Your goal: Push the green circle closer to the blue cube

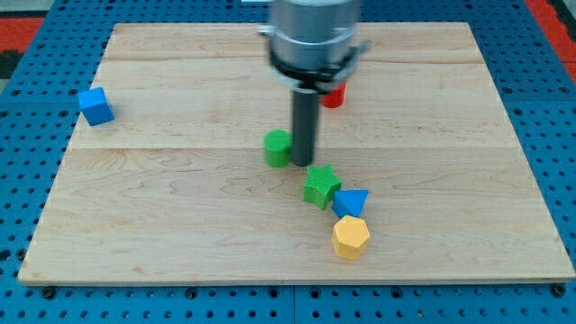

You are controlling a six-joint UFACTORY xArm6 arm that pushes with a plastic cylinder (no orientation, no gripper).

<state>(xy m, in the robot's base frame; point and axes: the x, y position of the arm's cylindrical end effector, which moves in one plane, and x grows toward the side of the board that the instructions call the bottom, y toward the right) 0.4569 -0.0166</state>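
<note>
The green circle (277, 148) lies near the middle of the wooden board (180, 207). The blue cube (95, 105) sits at the board's left edge, far to the left of the green circle. My tip (303, 163) stands on the board just to the right of the green circle, touching or almost touching it. The rod rises from the tip to the grey arm body (313, 36) at the view's top.
A green star (320, 186) lies just below and right of my tip. A blue triangle (350, 202) and a yellow hexagon (350, 238) lie beside it, further down and right. A red block (334, 94) is partly hidden behind the arm.
</note>
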